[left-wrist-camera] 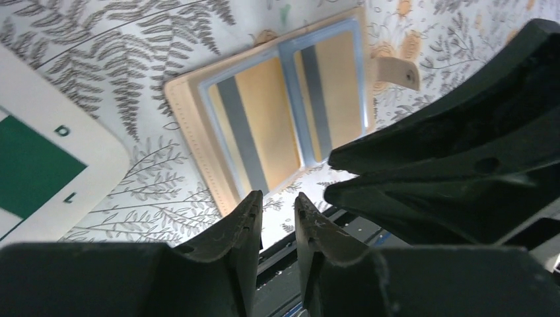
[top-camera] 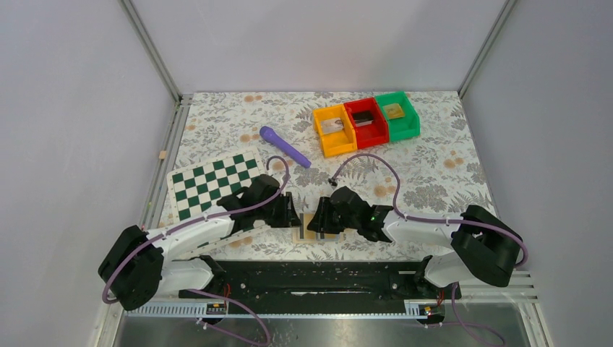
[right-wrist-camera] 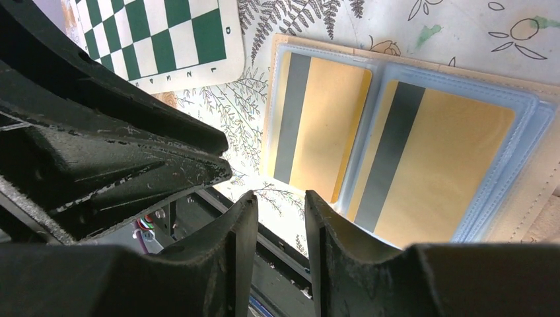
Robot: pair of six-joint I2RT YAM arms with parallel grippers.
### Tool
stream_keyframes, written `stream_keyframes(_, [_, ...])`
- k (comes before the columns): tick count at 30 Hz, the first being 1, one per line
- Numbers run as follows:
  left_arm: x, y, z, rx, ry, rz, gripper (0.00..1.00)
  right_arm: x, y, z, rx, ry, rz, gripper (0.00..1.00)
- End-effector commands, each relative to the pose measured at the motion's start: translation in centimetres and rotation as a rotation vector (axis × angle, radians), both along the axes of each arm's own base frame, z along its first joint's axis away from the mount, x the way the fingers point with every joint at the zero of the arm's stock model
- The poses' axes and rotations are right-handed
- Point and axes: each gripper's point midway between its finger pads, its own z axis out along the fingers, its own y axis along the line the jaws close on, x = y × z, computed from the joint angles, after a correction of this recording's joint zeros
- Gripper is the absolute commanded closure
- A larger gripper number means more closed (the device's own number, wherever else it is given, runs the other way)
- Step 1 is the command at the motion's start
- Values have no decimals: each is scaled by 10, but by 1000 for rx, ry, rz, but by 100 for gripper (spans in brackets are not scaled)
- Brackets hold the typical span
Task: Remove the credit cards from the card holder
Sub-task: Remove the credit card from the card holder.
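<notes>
Table (top-camera: pixel 448 144), floral cloth. Green-and-white checkered board (top-camera: pixel 215 183) lies flat, left of centre. Three bins in a row at the far side: orange (top-camera: pixel 334 130), red (top-camera: pixel 366 121), green (top-camera: pixel 397 114). Purple wand-like object (top-camera: pixel 285 146) lies between board and bins.

Card holder (left-wrist-camera: pixel 188 119) lies open and flat near the table's front edge, just right of the board, between my two wrists. Two gold cards, grey-striped, (right-wrist-camera: pixel 323 125) and (right-wrist-camera: pixel 436 172), sit in its blue sleeves.

My left gripper (left-wrist-camera: pixel 277 201): fingers slightly apart, nothing between them, at the holder's near edge. My right gripper (right-wrist-camera: pixel 280 198): likewise a narrow gap, empty.
</notes>
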Motion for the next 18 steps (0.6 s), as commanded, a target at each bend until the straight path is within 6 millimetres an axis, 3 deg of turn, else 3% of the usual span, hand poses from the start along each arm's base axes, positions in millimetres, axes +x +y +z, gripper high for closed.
stream_keyframes(1, [3, -19, 10, -108, -31, -56, 76, 11, 6, 8, 19, -17, -42, 62])
stream_keyframes(6, [-1, -21, -16, -95, 34, -50, 85, 20, 6, 1, 3, -13, -59, 62])
stream_keyframes(10, [-3, -18, -34, -65, 68, -34, 86, 27, 0, -10, -16, 6, -81, 62])
stream_keyframes(18, [-4, -6, -50, 13, 83, -24, 88, 27, -2, -25, -19, 36, -67, 60])
